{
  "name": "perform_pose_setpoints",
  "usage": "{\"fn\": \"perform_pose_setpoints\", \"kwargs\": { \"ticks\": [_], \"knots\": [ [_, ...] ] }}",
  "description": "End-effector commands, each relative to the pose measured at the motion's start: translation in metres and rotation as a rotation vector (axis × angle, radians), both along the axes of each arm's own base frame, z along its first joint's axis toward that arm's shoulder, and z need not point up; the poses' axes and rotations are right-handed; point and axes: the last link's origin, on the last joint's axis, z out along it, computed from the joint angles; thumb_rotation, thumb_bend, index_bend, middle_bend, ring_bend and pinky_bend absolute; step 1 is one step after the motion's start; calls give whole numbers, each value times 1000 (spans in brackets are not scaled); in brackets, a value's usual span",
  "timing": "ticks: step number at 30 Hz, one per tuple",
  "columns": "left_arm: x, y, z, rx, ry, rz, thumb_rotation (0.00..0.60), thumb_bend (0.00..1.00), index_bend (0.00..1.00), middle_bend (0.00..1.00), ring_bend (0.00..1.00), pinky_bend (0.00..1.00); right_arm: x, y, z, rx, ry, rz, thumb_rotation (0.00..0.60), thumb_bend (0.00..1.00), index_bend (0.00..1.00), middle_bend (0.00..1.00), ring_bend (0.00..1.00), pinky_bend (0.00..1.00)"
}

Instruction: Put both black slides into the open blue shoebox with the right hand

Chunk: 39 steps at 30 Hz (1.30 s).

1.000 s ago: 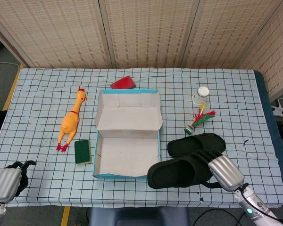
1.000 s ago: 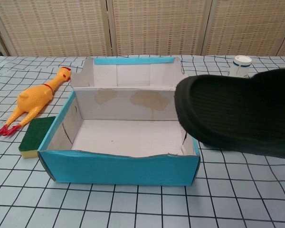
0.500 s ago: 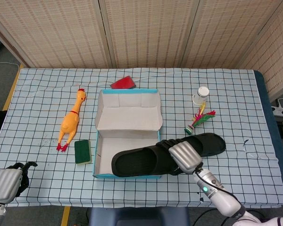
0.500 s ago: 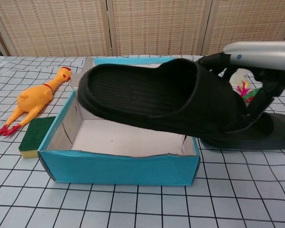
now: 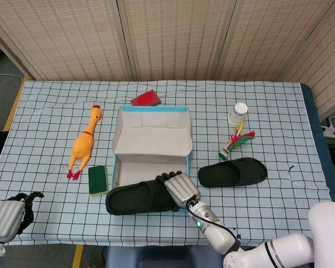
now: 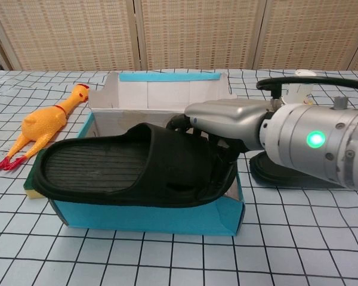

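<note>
Nearest the robot, the left hand (image 5: 5, 216) sits at the bench's front left corner as it did a second ago, fingers curled in with nothing in them. The right hand (image 5: 180, 188) has swung further left since half a second ago and now hangs at the front of the blue shoebox (image 5: 149, 161); its fingers (image 6: 194, 125) grasp the strap of the first black slide (image 5: 138, 197). That slide has come down and leftward: a second ago it was out to the right of the box near its partner, half a second ago it was high over the box, and now it lies across the box's front wall (image 6: 149, 218), its heel jutting past the left front corner over the green sponge (image 5: 98, 179). Whether its sole rests on the wall cannot be told.

The second black slide (image 5: 233, 172) stays on the checked bench cloth (image 5: 42, 117) to the right of the box, unmoved. Beyond it the small feathered toy (image 5: 235, 142) and the white bottle (image 5: 237, 113) are where they were. To the left, the rubber chicken (image 5: 83, 144) is unchanged, and the red object (image 5: 146, 98) keeps its place behind the box's raised lid (image 5: 152, 131).
</note>
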Motion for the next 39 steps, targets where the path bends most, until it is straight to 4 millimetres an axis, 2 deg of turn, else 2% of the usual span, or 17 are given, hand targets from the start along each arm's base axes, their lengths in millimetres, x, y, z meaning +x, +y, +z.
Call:
{"fn": "perform_pose_setpoints", "kwargs": {
  "ticks": [1, 28, 39],
  "knots": [
    [0, 1, 0, -1, 0, -1, 600, 485, 347, 355, 388, 550, 2, -4, -2, -23, 0, -7, 600, 82, 501, 453, 252, 409],
    [-1, 1, -3, -17, 12, 6, 600, 483, 348, 355, 388, 549, 7, -18, 18, -74, -131, -70, 600, 82, 502, 453, 252, 410],
    [0, 1, -3, -18, 12, 7, 600, 484, 347, 356, 388, 550, -4, -31, -2, -75, -80, -108, 600, 82, 504, 454, 254, 412]
  ]
}}
